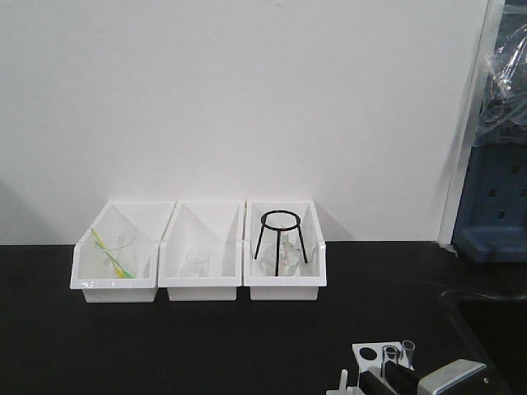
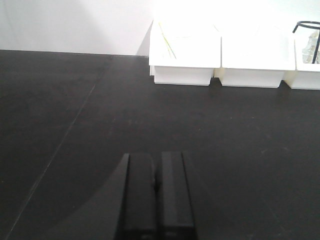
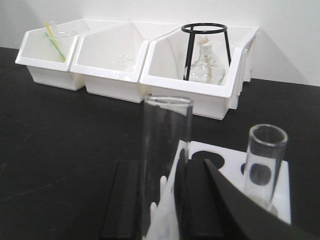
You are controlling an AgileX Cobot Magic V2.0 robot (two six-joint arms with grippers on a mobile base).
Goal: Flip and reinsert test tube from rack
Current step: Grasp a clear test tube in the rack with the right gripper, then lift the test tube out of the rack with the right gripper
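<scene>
In the right wrist view my right gripper is shut on a clear test tube. It holds the tube upright, open rim up, to the right of the short white pegs at the rack's left edge. A second, similar tube stands in a hole of the white rack to the right. The rack and right gripper sit at the bottom right of the front view. My left gripper is shut and empty, low over the bare black table, far from the rack.
Three white bins stand in a row at the back by the wall. The left bin holds a beaker with yellow-green sticks, the middle bin a small beaker, the right bin a flask under a black wire tripod. Blue equipment stands at the far right.
</scene>
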